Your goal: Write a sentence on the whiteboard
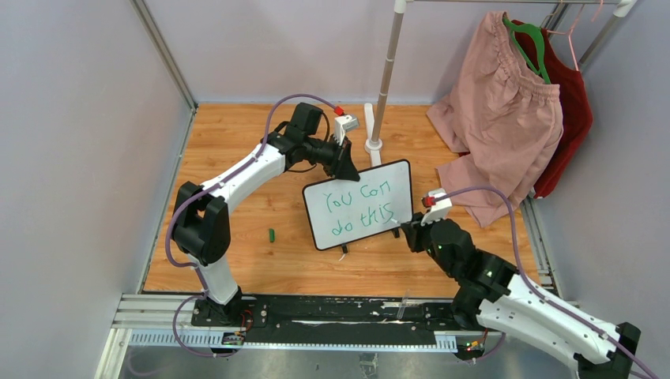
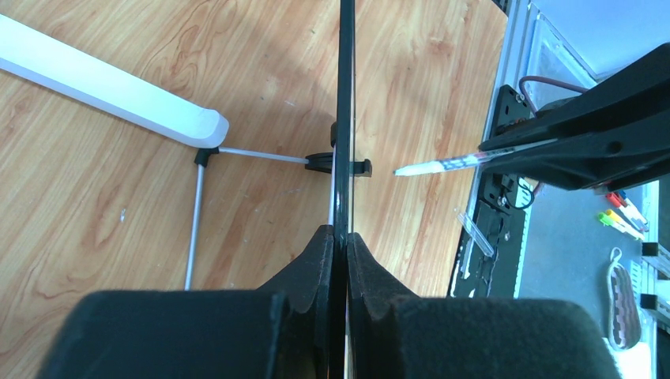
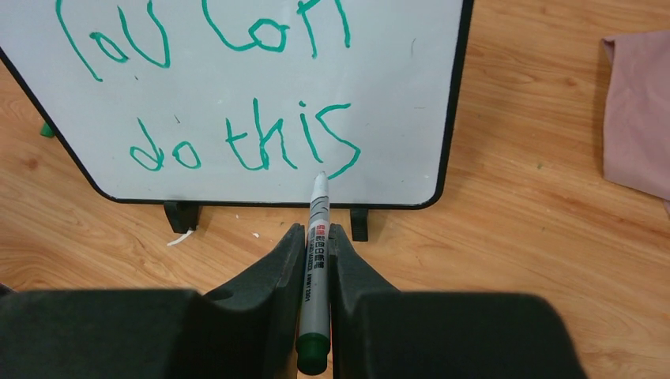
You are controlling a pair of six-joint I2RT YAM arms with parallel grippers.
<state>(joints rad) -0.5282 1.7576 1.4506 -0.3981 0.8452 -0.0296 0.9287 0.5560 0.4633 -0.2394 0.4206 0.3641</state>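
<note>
The whiteboard stands upright on the wooden table, tilted slightly. My left gripper is shut on its top left edge; in the left wrist view the board shows edge-on between the fingers of that gripper. The sentence, "You can do this", runs in green over two lines. My right gripper is shut on a grey marker with a green end. The marker's tip points at the last "s" and hangs a short way off the board's face.
A small green cap lies on the table left of the board. Behind the board stands a clothes rack pole with a white base bar. Pink shorts and a red garment hang at the back right. Grey walls enclose the table.
</note>
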